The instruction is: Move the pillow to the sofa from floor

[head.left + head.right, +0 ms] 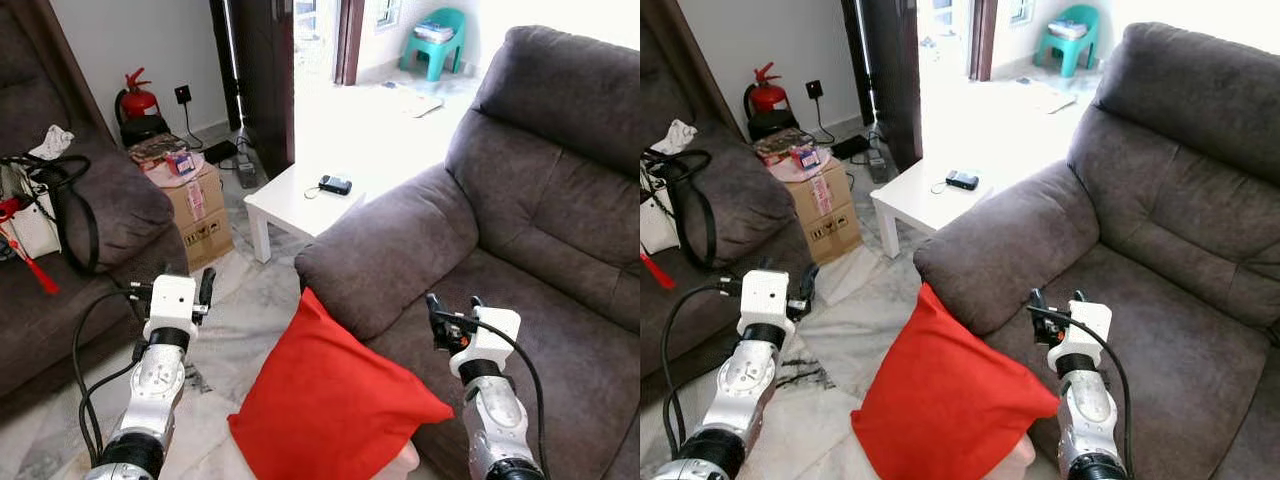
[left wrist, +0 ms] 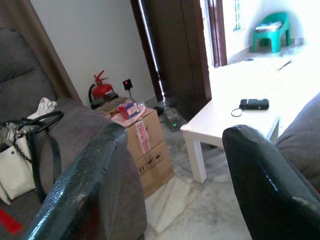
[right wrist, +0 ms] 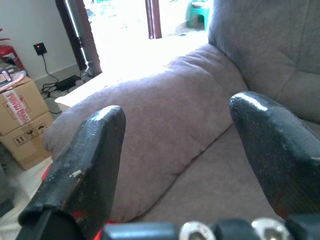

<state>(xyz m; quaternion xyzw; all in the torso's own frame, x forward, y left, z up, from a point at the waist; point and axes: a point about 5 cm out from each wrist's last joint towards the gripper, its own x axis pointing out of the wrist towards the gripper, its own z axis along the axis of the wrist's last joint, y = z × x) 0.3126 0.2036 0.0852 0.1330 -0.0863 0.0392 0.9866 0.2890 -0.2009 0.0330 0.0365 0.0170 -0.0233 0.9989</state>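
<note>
Approach step judged in hand. The red pillow [image 1: 325,405] is seen leaning against the near front of the grey sofa [image 1: 520,250], lower edge toward the floor, ungrasped. Left gripper [image 1: 197,288] and right gripper [image 1: 452,316] are raised on either side of it, fingers spread, nothing held. Next, both must be lowered and closed onto the pillow.

The left wrist view adds detail on the white side table [image 2: 235,112] and cardboard box [image 2: 147,150]; the right wrist view shows the sofa armrest [image 3: 160,120] close up.

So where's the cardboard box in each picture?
Left eye view: cardboard box left of centre, beside the white table.
Right eye view: left of centre, beside the same table.
Left wrist view: seen between the left fingers.
Right wrist view: on the floor beyond the sofa arm.
Shared landmark: the wall socket behind the box.
</note>
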